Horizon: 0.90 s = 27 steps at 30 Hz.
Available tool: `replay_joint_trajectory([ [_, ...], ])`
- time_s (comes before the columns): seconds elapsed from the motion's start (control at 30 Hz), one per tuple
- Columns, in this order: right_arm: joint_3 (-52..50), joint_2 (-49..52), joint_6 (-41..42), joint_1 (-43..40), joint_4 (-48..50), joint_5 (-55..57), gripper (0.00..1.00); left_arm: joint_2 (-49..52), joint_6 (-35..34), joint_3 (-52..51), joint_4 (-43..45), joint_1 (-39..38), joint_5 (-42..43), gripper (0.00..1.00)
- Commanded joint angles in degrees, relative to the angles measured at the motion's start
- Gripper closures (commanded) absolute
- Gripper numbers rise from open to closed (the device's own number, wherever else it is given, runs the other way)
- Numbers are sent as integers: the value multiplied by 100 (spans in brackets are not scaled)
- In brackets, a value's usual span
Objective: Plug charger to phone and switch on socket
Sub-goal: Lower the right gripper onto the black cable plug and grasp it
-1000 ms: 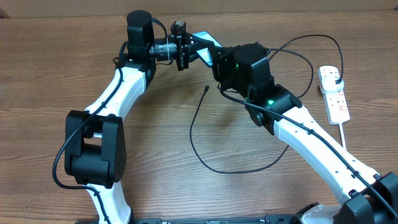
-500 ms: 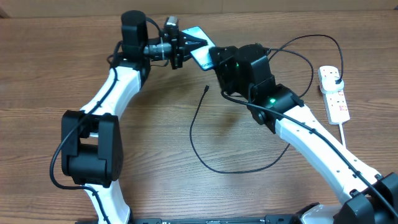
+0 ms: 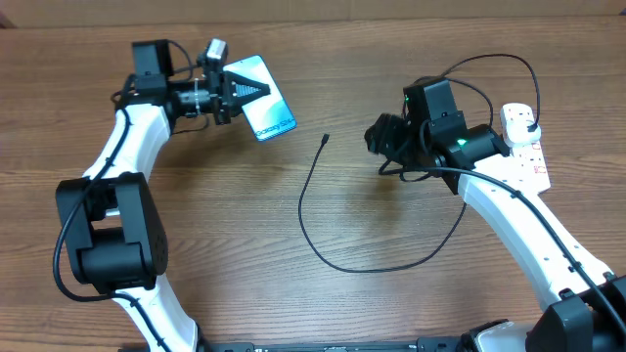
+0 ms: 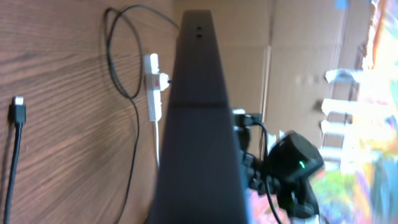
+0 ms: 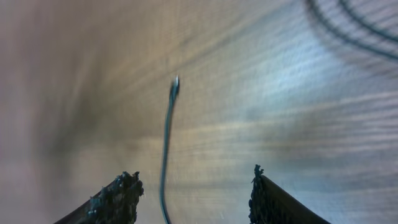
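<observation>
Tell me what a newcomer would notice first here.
The lit blue phone stands out, clamped in the left gripper at upper left. The black charger loops across the middle, its tip lying free near the open right gripper, with the socket at far right.

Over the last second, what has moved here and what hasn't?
The left claw, shut on the phone, carried it off to the left, away from the middle. The right claw opened and drew back to the right, toward the socket; it is now empty. The charger and the socket lie where they were.
</observation>
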Motion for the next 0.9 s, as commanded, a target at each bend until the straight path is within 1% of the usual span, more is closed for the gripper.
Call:
replay_joint_trajectory([
  [0.0, 140, 125, -728, 55, -109, -490, 41, -4, 833, 52, -55, 184, 767, 96],
  [0.03, 151, 186, -728, 61, -131, -468, 44, -4, 835, 52, -52, 223, 767, 96],
  [0.1, 225, 304, -728, 61, -199, -389, 45, -4, 833, 52, -52, 289, 767, 96],
  [0.2, 688, 656, -726, 61, -560, -385, 47, -4, 802, 52, -52, 345, 763, 96],
  [0.33, 1781, 1394, -776, 101, -1316, -365, 47, -4, 721, 52, -57, 356, 697, 96],
  [0.43, 2675, 1993, -774, 101, -1869, -291, 49, -4, 317, 52, -72, 361, 520, 96],
  [0.53, 3405, 2507, -774, 101, -2208, -317, 50, -4, 72, 52, -70, 372, 422, 96],
  [0.6, 3711, 2785, -769, 105, -2264, -481, 51, -4, 37, 52, -68, 382, 332, 96],
  [0.67, 3827, 3091, -614, 116, -2094, -892, 53, -4, 37, 52, -72, 391, 20, 96],
  [0.73, 3825, 3270, -376, 164, -1926, -916, 57, -4, -52, 52, -72, 391, -308, 96],
  [0.87, 3825, 3602, 37, 393, -1582, -914, 58, -4, -415, 52, -57, 376, -634, 96],
])
